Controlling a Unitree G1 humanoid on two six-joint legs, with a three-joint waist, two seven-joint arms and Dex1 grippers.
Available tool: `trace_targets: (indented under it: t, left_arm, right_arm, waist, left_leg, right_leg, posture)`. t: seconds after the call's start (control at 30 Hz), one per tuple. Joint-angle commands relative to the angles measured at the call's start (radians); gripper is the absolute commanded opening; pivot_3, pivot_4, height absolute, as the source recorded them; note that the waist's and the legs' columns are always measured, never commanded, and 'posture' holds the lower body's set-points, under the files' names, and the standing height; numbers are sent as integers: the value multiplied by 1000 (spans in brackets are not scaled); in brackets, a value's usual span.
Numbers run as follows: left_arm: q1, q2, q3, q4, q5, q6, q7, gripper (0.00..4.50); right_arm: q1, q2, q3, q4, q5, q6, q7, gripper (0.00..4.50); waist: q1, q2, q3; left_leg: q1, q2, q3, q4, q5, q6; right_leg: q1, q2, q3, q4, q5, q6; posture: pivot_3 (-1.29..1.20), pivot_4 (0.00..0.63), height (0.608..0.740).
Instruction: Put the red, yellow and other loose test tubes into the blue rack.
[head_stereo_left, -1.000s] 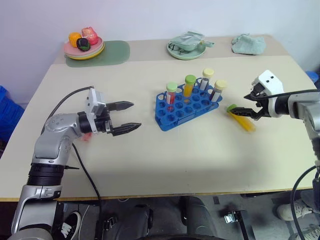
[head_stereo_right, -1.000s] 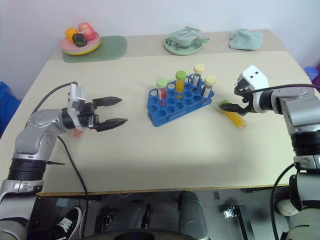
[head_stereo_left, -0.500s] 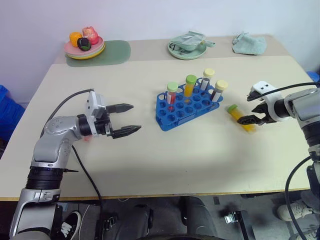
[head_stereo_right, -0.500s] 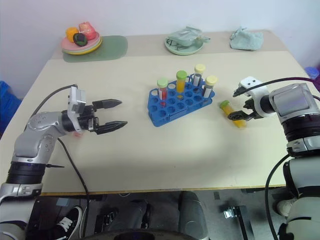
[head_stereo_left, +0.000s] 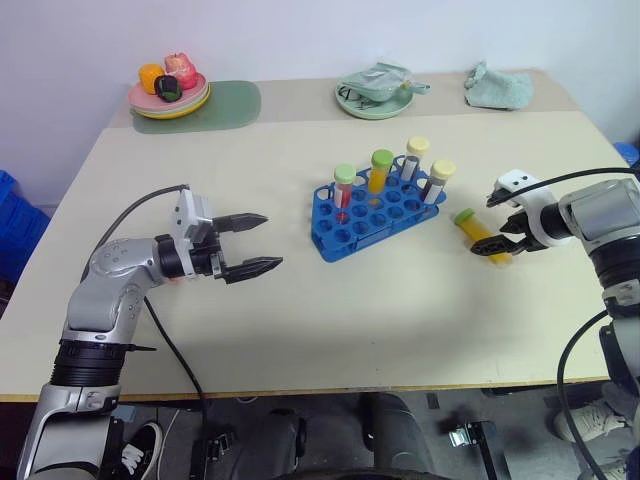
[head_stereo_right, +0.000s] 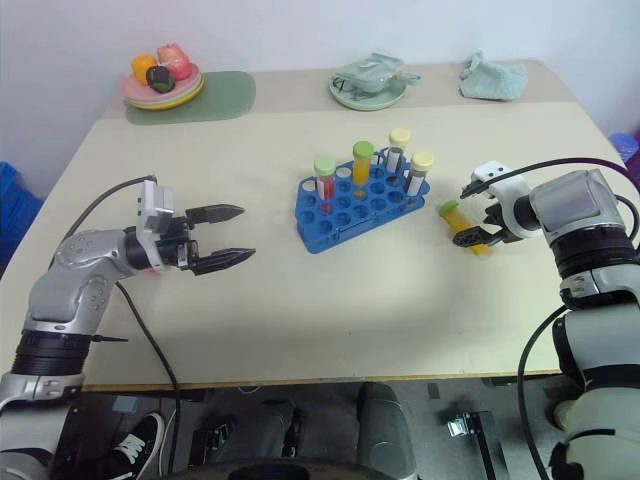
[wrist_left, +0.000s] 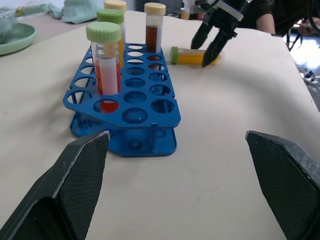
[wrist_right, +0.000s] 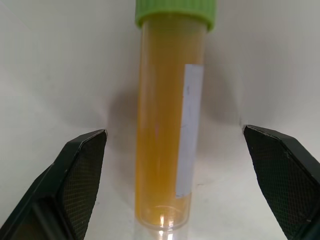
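**Straddling the yellow tube on the table, jaws spread**

Lying flat on the beige table (head_stereo_left: 330, 300), at right of centre in the head view, is one loose yellow tube (head_stereo_left: 480, 236) with a green cap; the cap end points toward the blue rack (head_stereo_left: 372, 215). Tube and rack are near each other but apart.

Right gripper (head_stereo_left: 503, 222): tilted down over the tube, jaws spread wide. In the right wrist view the two black fingers (wrist_right: 75, 175) stand on either side of the tube with clear gaps, not touching it. A white label strip runs along the tube's side.

Blue rack: centre of the frame, set at a slant. Four tubes stand upright in it:
- red tube (head_stereo_left: 343, 190), green cap, toward the near-left end;
- orange tube (head_stereo_left: 378, 172), green cap, next along;
- grey tube (head_stereo_left: 413, 160), pale yellow cap, back row;
- dark tube (head_stereo_left: 436, 182), pale yellow cap, right end.
Remaining holes are open.

Left gripper (head_stereo_left: 250, 243): at left of the frame, above the table, pointing toward the rack, jaws spread, nothing between them. Well apart from the rack.

Upper edge of the frame: plate of toy food (head_stereo_left: 168, 92) on a green mat (head_stereo_left: 225, 105), green plate (head_stereo_left: 372, 100) with a crumpled wrapper, and a cloth (head_stereo_left: 497, 86).
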Motion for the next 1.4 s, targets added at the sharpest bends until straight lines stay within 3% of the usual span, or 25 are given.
trace_targets:
  t: [0.03, 0.23, 0.33, 0.47, 0.63, 0.77, 0.87, 1.0, 1.2, 1.4]
  left_arm:
    - [7, 17, 19, -41, -15, -2, -6, 4500]
    - [24, 25, 24, -65, -34, 17, -21, 4500]
    - [29, 23, 24, -75, -36, 19, -12, 4500]
    - [32, 22, 23, -84, -39, 21, -2, 4500]
    - [31, 21, 21, -89, -38, 27, 8, 4500]
    - [26, 23, 21, -90, -39, 30, 13, 4500]
    - [20, 24, 26, -89, -45, 38, 20, 4500]
    - [9, 25, 25, -77, -40, 39, 18, 4500]
    - [-19, 24, 21, -59, -34, 36, 17, 4500]
    - [-28, 18, 19, -46, -28, 31, 21, 4500]
  right_arm:
    - [-27, 6, -14, 19, -18, -13, -1, 4450]
    - [-15, 19, -17, 34, -30, -26, 2, 4450]
    - [-14, 25, -22, 45, -35, -34, -5, 3614]
    - [-8, 27, -27, 43, -41, -46, -12, 1652]
    - [11, 12, -31, 11, -38, -57, 4, 1652]
    - [116, -91, -32, -184, 23, -88, 173, 1652]
    - [245, -166, -125, -376, 141, -137, 285, 1652]
    - [368, -147, -294, -554, 293, -111, 279, 1652]
    - [485, 105, -563, -702, 433, -268, 29, 1652]
    - [506, 359, -632, -744, 445, -456, -244, 1652]
  waist:
    - [-1, 0, 0]
    - [-2, 0, 0]
    - [-1, 0, 0]
    - [-1, -1, 0]
    - [-2, -1, 0]
    - [6, 0, 0]
    - [6, 0, 0]
    - [-4, 0, 0]
    - [3, -1, 0]
    - [2, -1, 0]
  left_leg:
    - [0, 0, 0, 0, 0, 0]
    - [0, 0, 0, 0, 0, 0]
    - [0, 0, -1, 0, 0, 0]
    - [1, 0, -1, 0, 0, 0]
    - [1, 0, -2, 0, 0, 0]
    - [0, 0, -3, 0, 0, 0]
    - [-1, 0, -3, 0, 0, 0]
    - [1, 0, -3, 0, 0, 0]
    - [1, 0, -3, 0, 0, 0]
    - [1, 0, -3, 1, 0, 0]
  right_leg:
    - [0, 0, 0, 0, 0, 0]
    - [0, 0, 0, 0, 0, 0]
    - [0, 0, 0, 0, 0, 0]
    - [0, 0, 0, 0, 0, 0]
    - [1, 0, 0, 0, 0, 0]
    - [0, 0, -1, 0, 0, 0]
    - [0, 0, -1, 0, 0, 0]
    - [0, 0, 0, 0, 0, 0]
    - [1, 0, 0, 0, 0, 0]
    - [1, -1, 0, 1, 0, 0]
  posture:
    - [0, 150, 740]
    - [0, 150, 740]
    - [0, 150, 740]
    - [0, 150, 740]
    - [0, 150, 740]
    - [0, 150, 740]
    - [0, 150, 740]
    - [0, 150, 740]
    - [0, 150, 740]
    - [0, 150, 740]
